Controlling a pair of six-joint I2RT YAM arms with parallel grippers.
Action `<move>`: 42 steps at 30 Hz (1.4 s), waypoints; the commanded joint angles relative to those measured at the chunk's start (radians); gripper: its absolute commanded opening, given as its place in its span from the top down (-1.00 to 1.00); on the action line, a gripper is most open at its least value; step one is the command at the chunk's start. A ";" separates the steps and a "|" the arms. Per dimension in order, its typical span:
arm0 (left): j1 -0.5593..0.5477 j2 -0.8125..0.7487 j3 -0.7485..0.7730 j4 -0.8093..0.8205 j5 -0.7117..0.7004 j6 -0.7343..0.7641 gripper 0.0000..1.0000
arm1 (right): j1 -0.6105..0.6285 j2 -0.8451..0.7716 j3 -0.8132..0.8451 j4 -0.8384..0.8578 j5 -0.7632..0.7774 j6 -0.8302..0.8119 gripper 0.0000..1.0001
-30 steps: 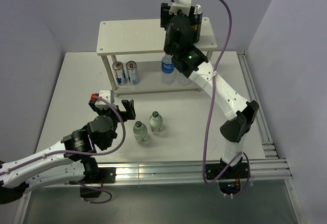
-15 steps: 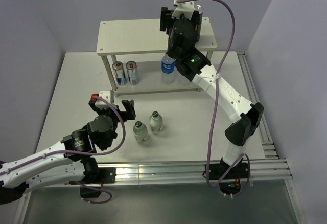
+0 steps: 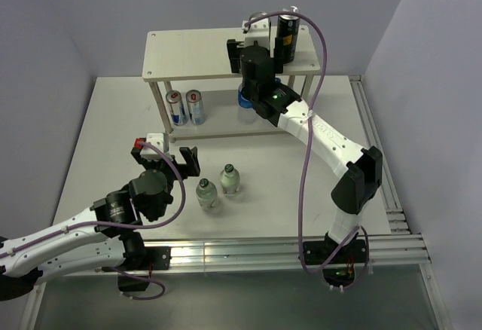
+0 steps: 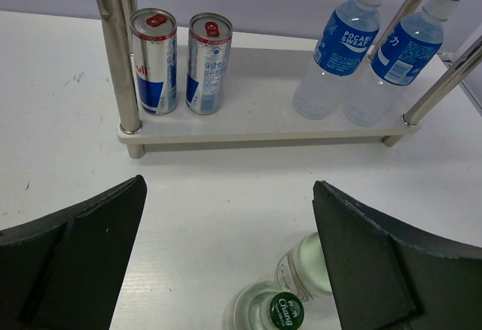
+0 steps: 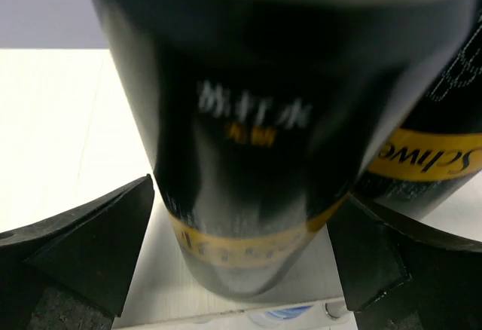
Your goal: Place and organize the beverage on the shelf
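My right tool [image 5: 239, 251] has pulled back with its jaws spread. The black can [image 5: 256, 119] stands free just ahead on the shelf [image 3: 192, 55], so it looks placed.

- And the right arm [image 3: 324, 130] climbs from its base at the lower right, elbow jutting toward the right edge, forearm slanting up to top centre.
- The right gripper [image 3: 260, 42] is up high at top centre. The wrist view shows its jaws spread wide, with the right fingers [image 5: 83, 247] dark in both lower corners.
- The left arm [image 3: 68, 243] stretches low along the bottom left, wrist tipped up toward the middle.
- The left gripper [image 3: 166, 153] gapes wide as well, the left fingers [image 4: 68, 262] filling both lower corners of its wrist view.
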 commanded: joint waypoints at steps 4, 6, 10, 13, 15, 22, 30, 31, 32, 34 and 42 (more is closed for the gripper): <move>0.003 0.004 0.012 0.018 -0.012 0.006 -0.99 | 0.018 -0.106 -0.069 0.039 0.040 0.023 -1.00; 0.003 0.004 0.013 0.014 -0.012 0.005 -0.99 | 0.024 -0.123 -0.089 0.032 0.043 0.033 -1.00; 0.003 0.002 0.015 0.012 -0.015 0.003 -0.99 | 0.042 -0.169 -0.153 0.048 0.056 0.049 -1.00; 0.003 0.002 0.018 0.011 -0.016 0.003 -0.99 | 0.065 -0.209 -0.204 0.045 0.066 0.066 -1.00; 0.003 0.005 0.021 0.006 -0.018 0.002 -0.99 | 0.081 -0.248 -0.234 0.042 0.079 0.085 -1.00; 0.003 0.010 0.029 -0.012 -0.027 -0.006 -0.99 | 0.223 -0.446 -0.473 0.039 0.123 0.167 -1.00; -0.043 0.102 0.134 -0.274 0.046 -0.210 -0.98 | 0.580 -0.819 -0.819 -0.154 0.119 0.332 -1.00; -0.053 0.131 0.150 -0.310 0.065 -0.239 -0.98 | 0.608 -0.843 -0.837 -0.191 0.114 0.363 -1.00; -0.084 0.140 0.170 -0.396 0.067 -0.301 -0.98 | 0.634 -0.885 -0.853 -0.228 0.119 0.433 -1.00; -0.128 0.151 0.184 -0.486 0.051 -0.381 -0.99 | 0.697 -0.917 -0.899 -0.317 0.119 0.522 -1.00; -0.333 0.129 0.109 -0.640 0.059 -0.715 -0.99 | 0.762 -1.074 -1.099 -0.322 0.068 0.693 -1.00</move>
